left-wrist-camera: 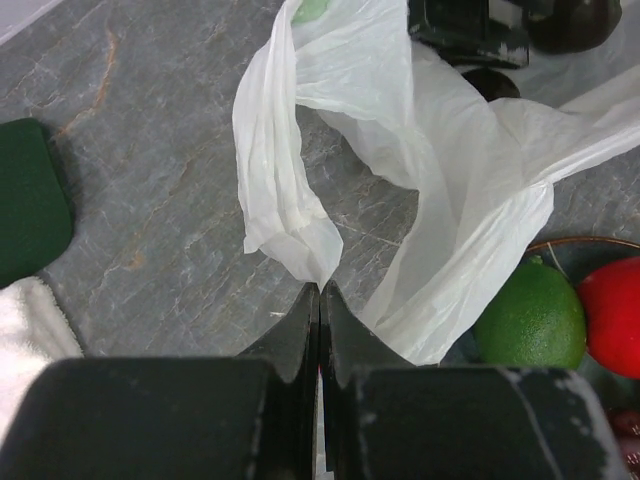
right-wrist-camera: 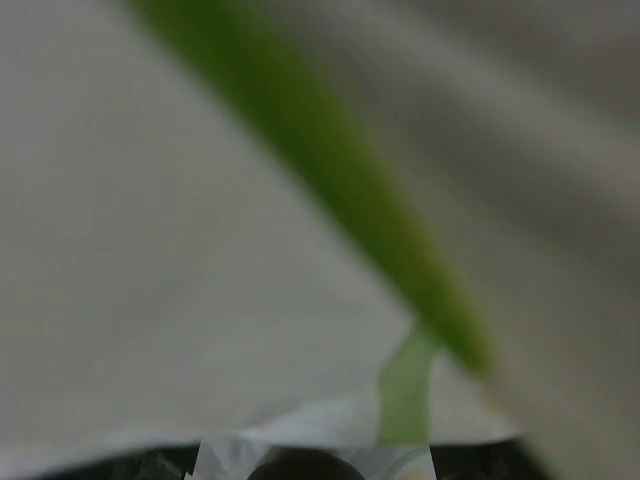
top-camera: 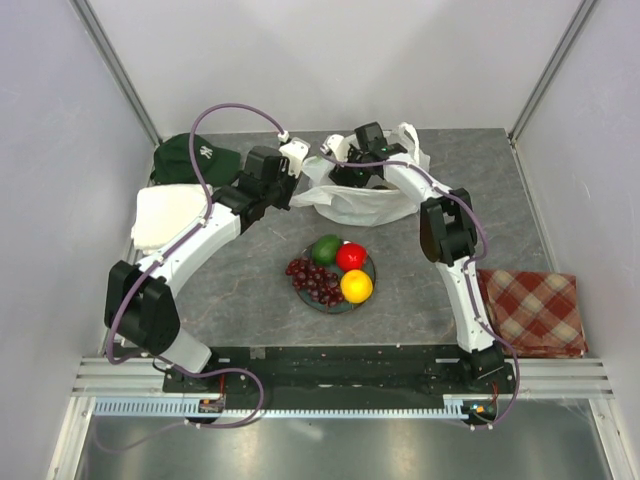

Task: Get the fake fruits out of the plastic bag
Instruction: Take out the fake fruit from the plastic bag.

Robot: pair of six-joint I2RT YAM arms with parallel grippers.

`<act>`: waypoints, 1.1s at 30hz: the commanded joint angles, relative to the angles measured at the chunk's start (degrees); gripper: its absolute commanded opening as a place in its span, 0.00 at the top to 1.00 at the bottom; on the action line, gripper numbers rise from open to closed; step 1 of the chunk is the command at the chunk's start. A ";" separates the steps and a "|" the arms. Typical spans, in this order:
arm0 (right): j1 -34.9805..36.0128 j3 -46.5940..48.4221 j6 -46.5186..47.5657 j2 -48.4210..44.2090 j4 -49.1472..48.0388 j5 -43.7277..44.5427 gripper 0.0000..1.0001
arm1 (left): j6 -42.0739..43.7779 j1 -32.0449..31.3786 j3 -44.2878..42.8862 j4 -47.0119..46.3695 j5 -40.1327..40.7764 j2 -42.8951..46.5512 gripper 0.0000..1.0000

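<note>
Seen only by left wrist: left end effector [left-wrist-camera: 320,300] closed, pinching plastic bag [left-wrist-camera: 450,200] fold. Overhead: right end effector [top-camera: 350,172] stretched forward, sunk into bag; cannot tell its opening.

- Small white emblem on the front of the dark green cap [top-camera: 192,162], at the far left of the table: too small to make out as letters.
- Green print on the white plastic bag [left-wrist-camera: 450,200]: only a patch at the top edge of the left wrist view, no letters legible.
- Blurred green stripe across the right wrist view, close up: unreadable.
- No readable words or numbers anywhere else.
</note>
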State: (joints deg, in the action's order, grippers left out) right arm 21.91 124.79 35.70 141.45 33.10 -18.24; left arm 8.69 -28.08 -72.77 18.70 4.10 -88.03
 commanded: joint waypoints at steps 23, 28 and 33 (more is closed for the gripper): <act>-5.03 -6.84 -1.76 -24.88 11.01 -10.21 0.65 | -3.15 3.29 -4.31 -0.86 3.37 -2.41 0.98; -6.97 -7.19 -4.15 -28.24 18.29 -14.36 0.66 | -3.85 3.20 -6.41 -1.38 2.58 -3.81 0.98; -8.03 -9.92 -4.50 -33.94 19.54 -15.86 0.67 | -3.77 3.29 -8.43 -1.47 1.62 -4.78 0.98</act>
State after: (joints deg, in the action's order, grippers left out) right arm 14.24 117.38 32.62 110.26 48.18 -29.91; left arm 6.46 -24.77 -77.87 18.70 5.96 -92.16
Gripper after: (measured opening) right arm 0.528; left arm 0.025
